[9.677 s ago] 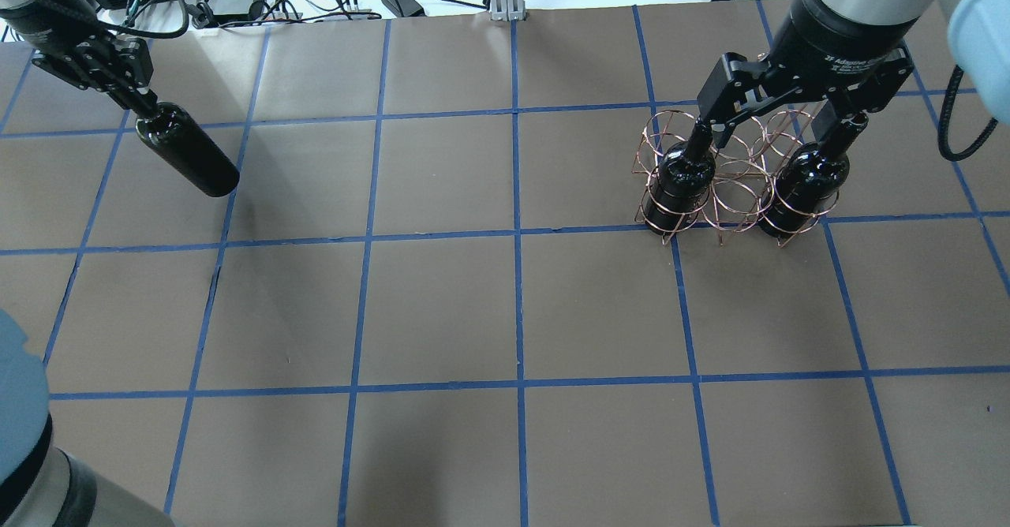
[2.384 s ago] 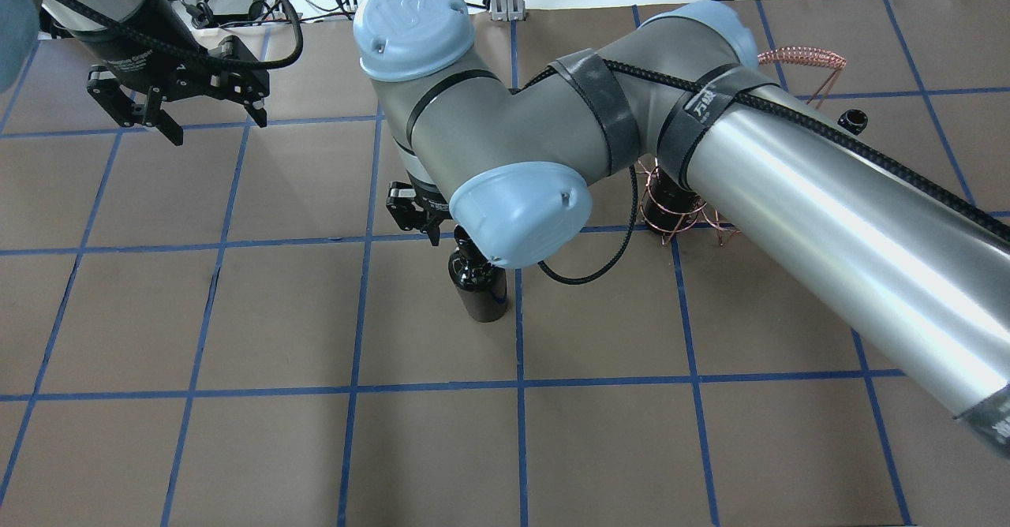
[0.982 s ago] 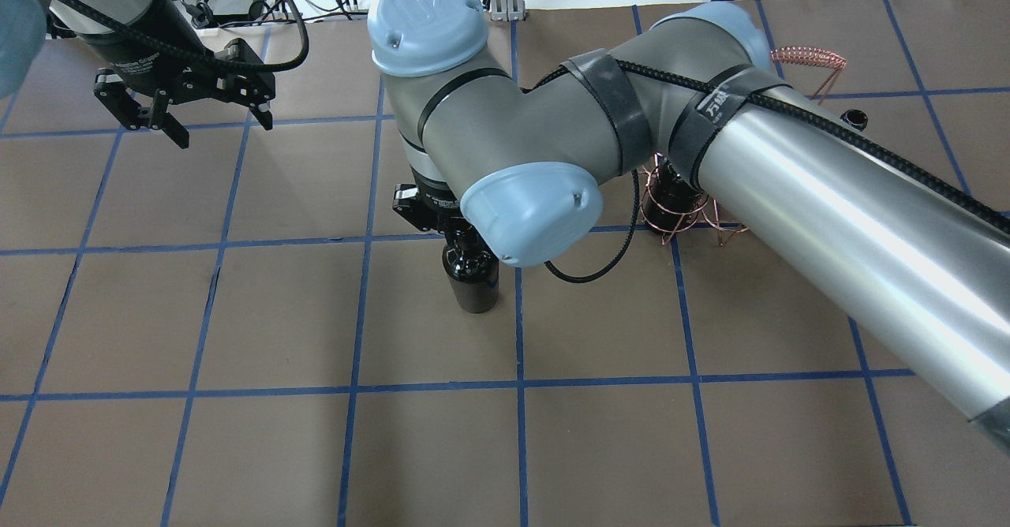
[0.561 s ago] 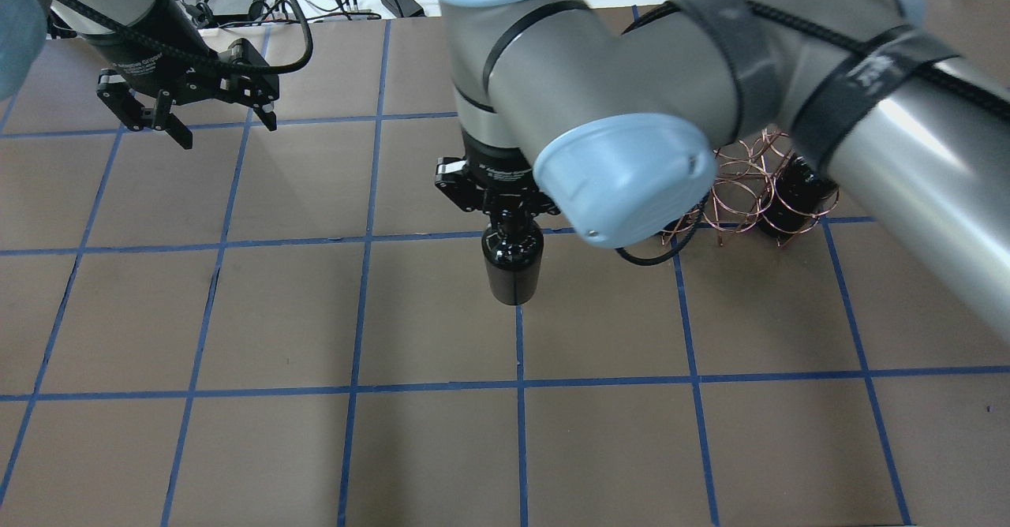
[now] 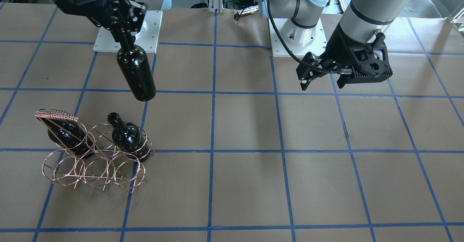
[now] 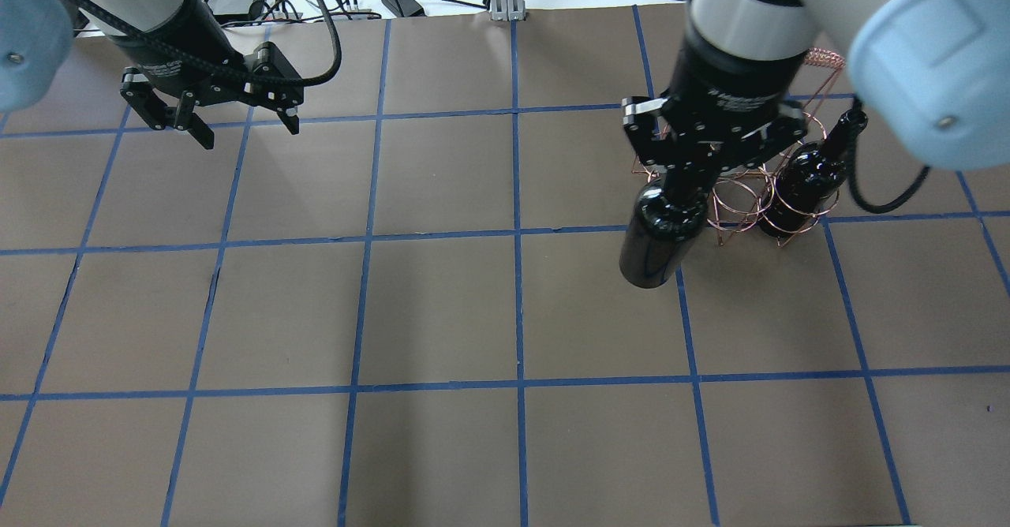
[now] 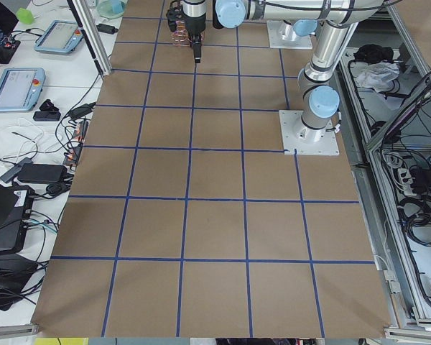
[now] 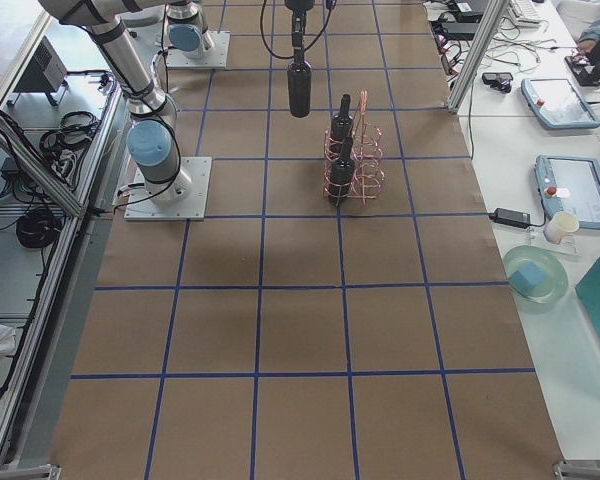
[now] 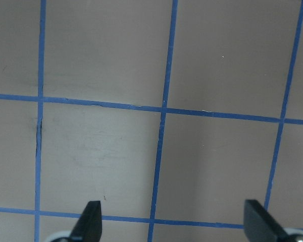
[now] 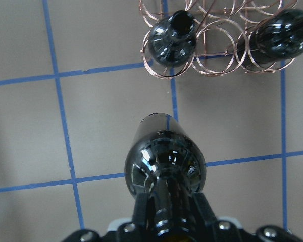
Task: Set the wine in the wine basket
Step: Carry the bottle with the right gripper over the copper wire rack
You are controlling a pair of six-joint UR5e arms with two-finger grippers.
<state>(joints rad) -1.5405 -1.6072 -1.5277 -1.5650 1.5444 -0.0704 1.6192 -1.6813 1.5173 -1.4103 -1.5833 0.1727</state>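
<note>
Right claw: the right claw [image 6: 685, 182] is clenched on the wine [image 6: 659, 239], with a finger on each side, high on the neck.
Wine position: it hangs neck-up directly below the claw, and the side view shows its base clear of the table [image 6: 442, 314].
Hold point: I judge the neck to be your only sensible hold. Grip just under the lip, so the lip acts as a stop if the glass creeps.
Weight: expect it to be heavy for such a thin hold. The body may swing under the claw if you move sharply.
Surface: the glass is glossy and stiff, so it is probably slippery and gives the pads nothing to bite into.
Fragility: the glass can chip or crack against the wire, so lower it gently.
Basket: the basket [image 5: 56, 115] stands beyond the claw, a little to its right and lower than the wine's base. A bottle [image 10: 172, 41] sits in its nearest end and a second bottle [image 10: 282, 40] in the far end. The rings between them are open.
Basket handling: it is thin wire and likely light, so a knock could shove or tip it.
Left claw: the left claw [image 6: 249, 134] is well off to the right claw's left. It is spread wide with nothing between the fingers.
Writing: the wine carries no label. There is small white print on the claw housings, too small to read.
</note>
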